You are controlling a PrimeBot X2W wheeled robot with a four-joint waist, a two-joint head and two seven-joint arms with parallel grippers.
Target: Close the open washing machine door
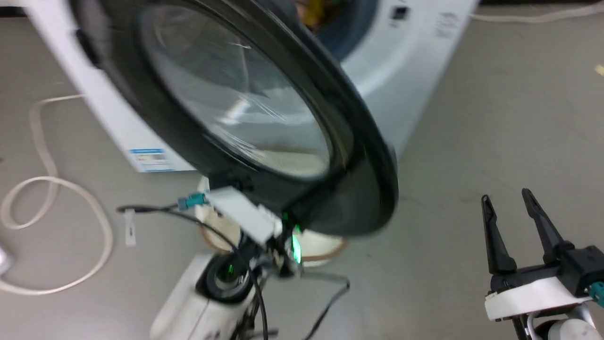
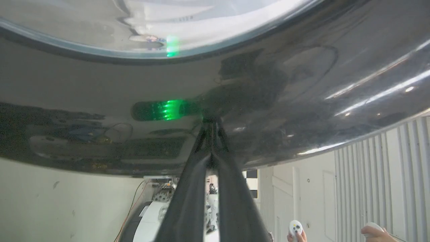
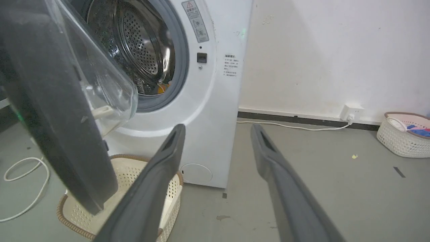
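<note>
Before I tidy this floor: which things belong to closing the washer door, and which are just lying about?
Job: washing machine door; washing machine; left gripper at its rim.
Lying about: near cream basket; white cord; far basket of laundry.

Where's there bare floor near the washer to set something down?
Free: the floor right of the washer, as far as the far basket, bordered behind by the wall cable. Crowded: under the door, where a near basket sits and the left pincer touches the rim; a cord loops on the left floor.
</note>
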